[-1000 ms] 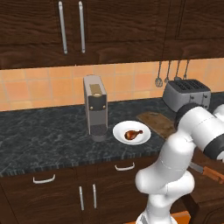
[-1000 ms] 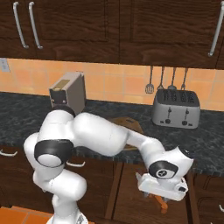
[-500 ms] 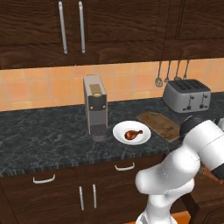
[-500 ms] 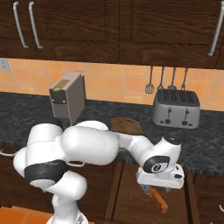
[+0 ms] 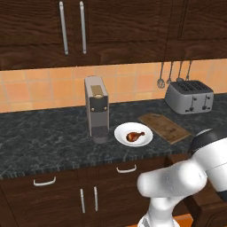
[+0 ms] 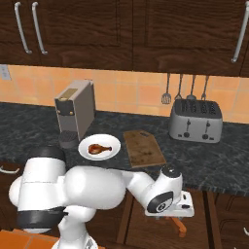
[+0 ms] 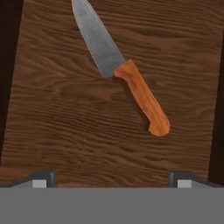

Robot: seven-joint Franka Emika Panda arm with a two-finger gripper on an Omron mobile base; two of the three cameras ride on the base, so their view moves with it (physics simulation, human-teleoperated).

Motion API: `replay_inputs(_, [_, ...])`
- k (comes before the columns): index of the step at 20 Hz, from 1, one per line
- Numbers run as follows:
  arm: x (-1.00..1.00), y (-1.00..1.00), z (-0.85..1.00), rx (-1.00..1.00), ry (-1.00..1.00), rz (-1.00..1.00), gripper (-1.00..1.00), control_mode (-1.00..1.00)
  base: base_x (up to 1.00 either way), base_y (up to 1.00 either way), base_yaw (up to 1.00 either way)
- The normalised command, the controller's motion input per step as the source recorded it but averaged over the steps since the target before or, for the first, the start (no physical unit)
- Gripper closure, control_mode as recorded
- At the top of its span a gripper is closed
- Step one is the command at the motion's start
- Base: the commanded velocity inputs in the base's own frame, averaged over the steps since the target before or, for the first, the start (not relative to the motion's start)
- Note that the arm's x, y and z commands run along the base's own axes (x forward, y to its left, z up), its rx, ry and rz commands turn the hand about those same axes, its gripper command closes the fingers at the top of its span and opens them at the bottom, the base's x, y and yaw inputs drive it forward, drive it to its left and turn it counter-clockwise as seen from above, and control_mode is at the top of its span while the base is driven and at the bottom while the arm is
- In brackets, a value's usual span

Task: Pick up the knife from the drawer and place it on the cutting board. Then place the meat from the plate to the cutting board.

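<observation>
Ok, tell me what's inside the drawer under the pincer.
In the hand view the knife lies flat on the drawer's wooden floor, grey blade and orange-brown handle, untouched. The drawer's far corners are out of frame.

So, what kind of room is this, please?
A kitchen, rendered in simulation: a dark stone counter under wooden cabinets carries a toaster and a coffee machine, and a knife lies in an open wooden drawer below.
</observation>
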Motion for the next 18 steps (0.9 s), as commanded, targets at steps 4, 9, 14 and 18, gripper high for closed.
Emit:
replay_inputs(4, [0.28, -0.25, -0.01, 0.01, 0.0, 0.0, -1.0, -1.0, 0.0, 0.0, 0.0])
replay_inputs(9, [0.4, -0.47, 0.0, 0.07, 0.0, 0.0, -1.0, -1.0, 0.0, 0.0, 0.0])
replay_inputs(14, [0.36, -0.45, 0.0, 0.1, -0.03, 0.0, -1.0, -1.0, 0.0, 0.0, 0.0])
replay_inputs(18, [0.09, -0.36, -0.06, 0.14, -0.05, 0.0, -1.0, -1.0, 0.0, 0.0, 0.0])
